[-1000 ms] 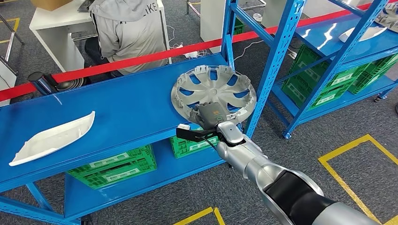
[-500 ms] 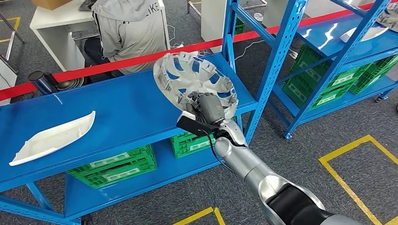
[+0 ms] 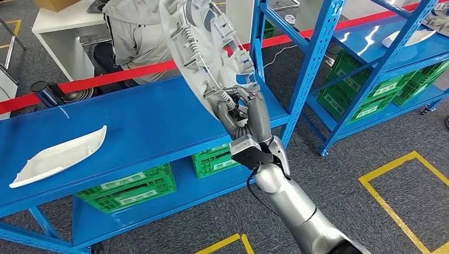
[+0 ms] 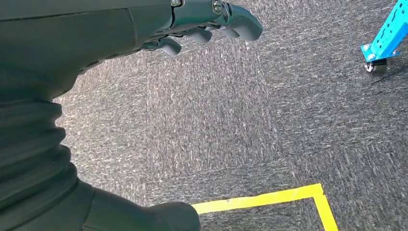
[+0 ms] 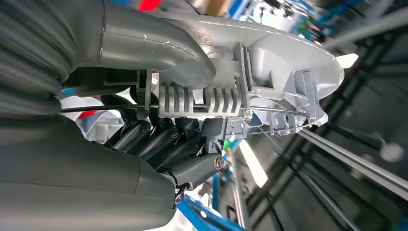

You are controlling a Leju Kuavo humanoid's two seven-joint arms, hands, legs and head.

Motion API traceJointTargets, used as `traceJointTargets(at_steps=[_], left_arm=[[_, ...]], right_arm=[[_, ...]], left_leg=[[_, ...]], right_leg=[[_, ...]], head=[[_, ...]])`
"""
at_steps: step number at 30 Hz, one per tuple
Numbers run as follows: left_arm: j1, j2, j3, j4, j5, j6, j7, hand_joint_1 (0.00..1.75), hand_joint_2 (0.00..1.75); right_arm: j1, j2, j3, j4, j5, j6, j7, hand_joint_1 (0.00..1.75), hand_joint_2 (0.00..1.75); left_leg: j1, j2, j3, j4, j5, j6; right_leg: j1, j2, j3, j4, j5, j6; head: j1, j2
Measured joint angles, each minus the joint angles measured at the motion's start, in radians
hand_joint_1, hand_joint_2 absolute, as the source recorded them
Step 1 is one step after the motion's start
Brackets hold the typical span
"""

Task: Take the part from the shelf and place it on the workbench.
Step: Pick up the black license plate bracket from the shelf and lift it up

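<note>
Here the right hand (image 3: pixel 244 114) grips the tilted wheel cover (image 3: pixel 204 45) by its lower rim.

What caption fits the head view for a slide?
Right hand grips the grey wheel cover by its rim, tilted steeply above the blue shelf.

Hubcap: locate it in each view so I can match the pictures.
Head view: hubcap top centre, tilted up on edge above the blue shelf.
Left wrist view: not in it.
Right wrist view: its ribbed rim upper centre.
Shared landmark: the right robot hand gripping its rim.
</note>
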Motion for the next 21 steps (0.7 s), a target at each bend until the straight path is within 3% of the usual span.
traceJointTargets(at_steps=[4,11,21], left_arm=[[0.004,0.0,0.0,0.0,-0.005,0.01,0.003,0.0,1.75],[0.007,0.0,0.0,0.0,-0.017,0.017,0.002,0.0,1.75],[0.008,0.002,0.0,0.0,-0.029,0.032,0.0,0.0,1.75]], right_arm=[[0.03,-0.003,0.0,-0.087,-0.074,0.05,-0.012,1.66,1.75],[0.084,-0.016,0.018,-0.244,-0.244,0.287,-0.046,1.66,1.75],[0.117,-0.025,0.049,-0.39,-0.281,0.35,-0.052,1.66,1.75]], left_leg=[[0.0,0.0,0.0,0.0,0.0,0.0],[0.0,0.0,0.0,0.0,0.0,0.0],[-0.007,0.0,-0.004,0.009,-0.004,0.01]], right_leg=[[0.0,0.0,0.0,0.0,0.0,0.0],[0.0,0.0,0.0,0.0,0.0,0.0],[-0.004,0.0,0.002,-0.002,0.003,0.009]], head=[[0.0,0.0],[0.0,0.0],[0.0,0.0]])
